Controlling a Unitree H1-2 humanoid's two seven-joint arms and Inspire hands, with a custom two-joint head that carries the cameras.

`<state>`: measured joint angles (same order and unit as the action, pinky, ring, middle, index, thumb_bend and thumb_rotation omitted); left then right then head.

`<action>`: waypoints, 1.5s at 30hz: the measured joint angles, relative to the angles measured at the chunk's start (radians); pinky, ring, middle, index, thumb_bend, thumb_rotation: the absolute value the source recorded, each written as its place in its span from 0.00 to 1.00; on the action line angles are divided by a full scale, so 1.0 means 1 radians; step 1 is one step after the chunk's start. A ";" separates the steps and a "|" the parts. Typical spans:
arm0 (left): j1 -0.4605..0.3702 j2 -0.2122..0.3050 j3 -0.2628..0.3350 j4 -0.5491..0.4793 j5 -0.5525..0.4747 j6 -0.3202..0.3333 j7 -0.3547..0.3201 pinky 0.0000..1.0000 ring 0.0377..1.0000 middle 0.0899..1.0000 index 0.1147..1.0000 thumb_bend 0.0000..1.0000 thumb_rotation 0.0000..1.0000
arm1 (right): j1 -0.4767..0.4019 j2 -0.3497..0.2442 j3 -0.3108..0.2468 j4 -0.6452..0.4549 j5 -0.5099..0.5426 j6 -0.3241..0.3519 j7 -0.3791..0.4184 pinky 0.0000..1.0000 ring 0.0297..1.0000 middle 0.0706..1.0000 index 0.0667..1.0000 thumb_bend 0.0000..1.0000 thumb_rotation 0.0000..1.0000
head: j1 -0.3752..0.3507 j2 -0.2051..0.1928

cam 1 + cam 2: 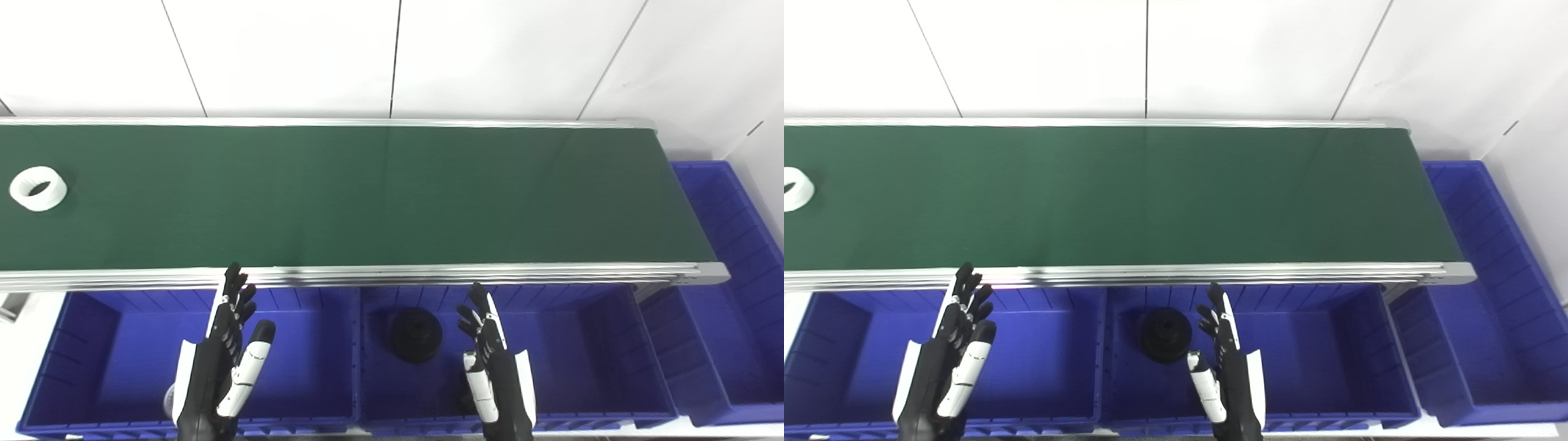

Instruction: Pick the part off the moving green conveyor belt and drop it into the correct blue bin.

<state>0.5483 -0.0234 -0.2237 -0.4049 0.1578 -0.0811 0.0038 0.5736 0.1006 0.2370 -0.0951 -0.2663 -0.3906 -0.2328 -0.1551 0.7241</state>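
A white ring-shaped part (pixel 38 188) lies at the far left of the green conveyor belt (pixel 367 196); the right eye view cuts it off at the picture's edge (pixel 795 188). My left hand (pixel 223 355) hovers open over the left blue bin (pixel 79 343), fingers spread and pointing at the belt's near rail. My right hand (pixel 493 361) hovers open over the middle blue bin (pixel 582 355). Both hands hold nothing and are far from the ring.
A black round part (pixel 415 335) lies in the middle bin, left of my right hand. A small pale object (pixel 171 399) shows in the left bin, partly hidden by my left hand. A third blue bin (pixel 729 245) stands past the belt's right end. White wall panels rise behind.
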 measured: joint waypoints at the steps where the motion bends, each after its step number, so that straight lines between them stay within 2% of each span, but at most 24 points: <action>1: 0.003 -0.001 -0.004 0.000 0.000 0.000 0.000 0.92 0.92 0.96 0.96 0.35 0.79 | 0.001 -0.003 0.000 0.000 0.005 0.000 0.002 0.87 0.90 0.97 0.98 0.70 1.00 | 0.000 0.000; 3: 0.008 -0.007 -0.010 0.001 0.003 0.000 0.001 0.92 0.92 0.96 0.96 0.37 0.78 | 0.004 -0.010 -0.001 0.000 0.018 0.000 0.008 0.88 0.91 0.97 0.99 0.70 1.00 | 0.037 -0.023; 8: 0.014 -0.024 -0.019 0.012 0.020 -0.002 0.004 0.88 0.90 0.94 0.93 0.39 0.74 | 0.007 -0.030 -0.012 0.001 0.041 0.000 0.017 0.88 0.91 0.99 1.00 0.70 1.00 | 0.071 -0.034; 14: 0.015 -0.029 -0.022 0.008 0.029 -0.002 0.006 0.87 0.89 0.93 0.93 0.39 0.74 | 0.007 -0.030 -0.017 0.001 0.027 0.000 0.017 0.87 0.92 0.99 1.00 0.70 1.00 | 0.045 -0.009; 20: 0.015 -0.027 -0.016 0.005 0.024 -0.001 0.006 0.91 0.91 0.95 0.96 0.36 0.76 | 0.007 -0.029 -0.014 0.001 0.033 0.000 0.018 0.87 0.91 0.99 1.00 0.67 1.00 | 0.026 -0.006; 26: 0.011 -0.026 -0.013 0.004 0.021 -0.001 0.005 0.91 0.90 0.95 0.96 0.40 0.77 | 0.011 -0.022 -0.012 -0.006 0.033 0.000 0.018 0.87 0.91 0.98 0.99 0.68 1.00 | 0.020 -0.003; 36: 0.010 0.002 0.015 0.004 -0.003 -0.001 -0.003 0.94 0.93 0.97 0.98 0.32 0.80 | 0.011 0.002 -0.002 0.014 0.005 -0.010 0.011 0.85 0.88 0.96 0.97 0.75 1.00 | -0.070 -0.041; 45: 0.010 0.012 0.022 -0.001 -0.022 0.000 -0.018 0.97 0.94 0.98 1.00 0.38 0.82 | 0.011 0.010 0.005 0.026 0.019 -0.010 0.015 0.86 0.90 0.96 0.97 0.78 1.00 | -0.070 -0.045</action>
<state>0.5587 -0.0117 -0.2015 -0.4056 0.1358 -0.0815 -0.0137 0.5850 0.1111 0.2425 -0.0688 -0.2475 -0.4006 -0.2178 -0.2255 0.6796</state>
